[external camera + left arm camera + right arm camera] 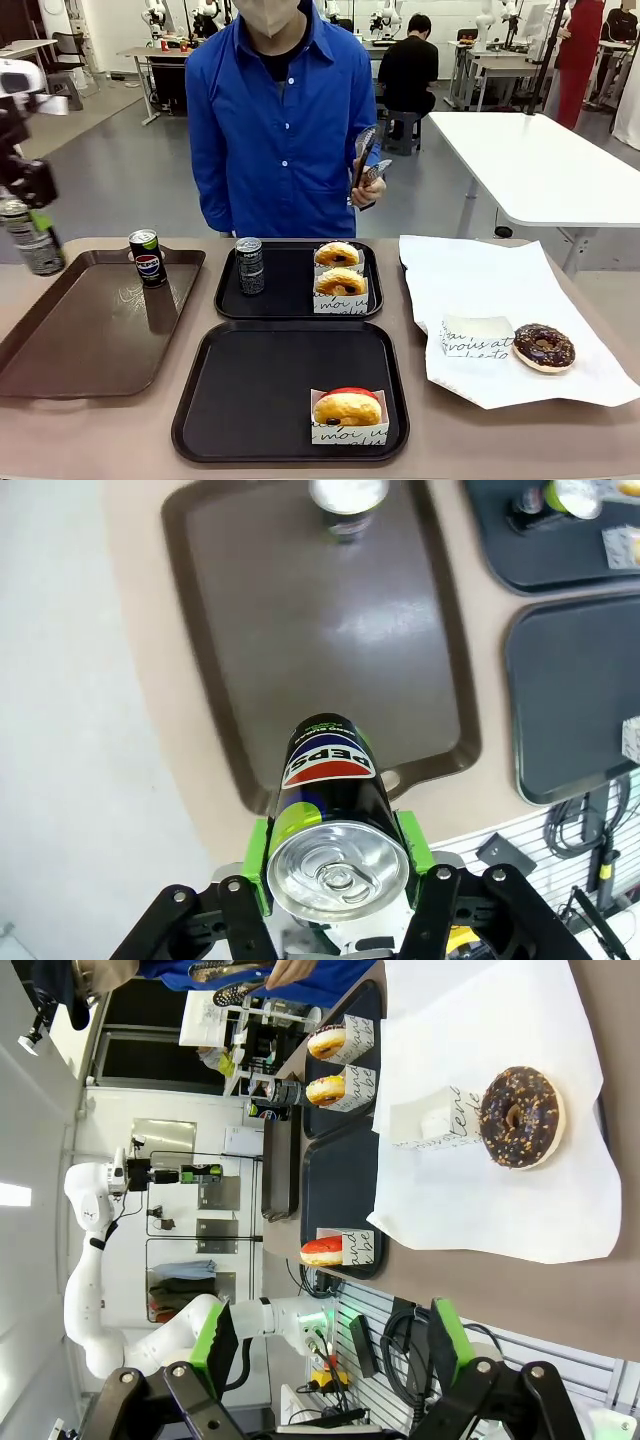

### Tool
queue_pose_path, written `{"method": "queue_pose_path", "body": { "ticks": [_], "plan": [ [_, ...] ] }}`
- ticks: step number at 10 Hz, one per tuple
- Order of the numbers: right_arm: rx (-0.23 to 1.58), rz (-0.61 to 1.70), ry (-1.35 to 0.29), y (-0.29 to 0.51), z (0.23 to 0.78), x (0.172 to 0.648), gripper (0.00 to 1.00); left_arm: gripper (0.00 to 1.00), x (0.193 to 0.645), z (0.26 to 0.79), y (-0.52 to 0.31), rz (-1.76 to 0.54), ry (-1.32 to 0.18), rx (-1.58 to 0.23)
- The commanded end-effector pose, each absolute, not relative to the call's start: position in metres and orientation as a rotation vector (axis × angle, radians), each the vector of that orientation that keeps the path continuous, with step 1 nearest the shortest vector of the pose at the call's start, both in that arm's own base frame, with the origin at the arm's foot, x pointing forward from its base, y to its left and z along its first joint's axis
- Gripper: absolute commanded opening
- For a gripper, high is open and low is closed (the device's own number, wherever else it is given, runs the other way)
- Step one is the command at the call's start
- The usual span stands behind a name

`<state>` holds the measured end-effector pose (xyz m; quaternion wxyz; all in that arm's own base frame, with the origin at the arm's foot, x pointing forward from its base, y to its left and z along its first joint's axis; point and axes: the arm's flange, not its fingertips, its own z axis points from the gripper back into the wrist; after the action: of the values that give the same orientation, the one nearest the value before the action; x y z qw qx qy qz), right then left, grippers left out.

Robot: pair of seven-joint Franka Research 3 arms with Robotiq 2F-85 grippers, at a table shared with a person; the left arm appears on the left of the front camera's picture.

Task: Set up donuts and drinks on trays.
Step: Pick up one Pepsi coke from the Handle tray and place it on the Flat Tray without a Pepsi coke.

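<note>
My left gripper (338,852) is shut on a Pepsi can (333,825), held aloft past the left end of the table; in the front view the can (32,240) hangs at the far left. A second Pepsi can (148,258) stands on the long brown tray (90,340). The far black tray (290,300) carries a dark can (250,266) and two glazed donuts (340,270) in sleeves. On the near black tray (250,390) sits one red-topped donut (347,408). My right gripper (332,1345) is open and holds nothing, well back from a chocolate donut (517,1117).
A white paper sheet (480,290) at the right holds the chocolate donut (543,347) and an empty sleeve (477,337). A person in a blue shirt stands at the far side, holding tongs (365,165). Cables hang beyond the table's near edge.
</note>
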<state>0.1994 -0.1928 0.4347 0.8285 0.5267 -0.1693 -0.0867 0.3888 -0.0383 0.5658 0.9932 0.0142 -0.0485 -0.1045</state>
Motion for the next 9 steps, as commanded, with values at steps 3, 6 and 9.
{"method": "queue_pose_path", "body": {
  "ticks": [3, 6, 9],
  "plan": [
    [1.134, -0.174, -0.375, -0.193, 0.435, 0.2, 1.0, 0.59, 0.388, 0.555, -0.166, -0.489, -0.143, 0.051],
    [1.134, -0.174, -0.375, -0.193, 0.435, 0.2, 1.0, 0.59, 0.383, 0.528, -0.249, -0.709, -0.119, 0.007],
    [1.134, -0.174, -0.375, -0.193, 0.435, 0.2, 1.0, 0.59, 0.388, 0.487, -0.302, -0.85, -0.015, -0.025]
  ]
}}
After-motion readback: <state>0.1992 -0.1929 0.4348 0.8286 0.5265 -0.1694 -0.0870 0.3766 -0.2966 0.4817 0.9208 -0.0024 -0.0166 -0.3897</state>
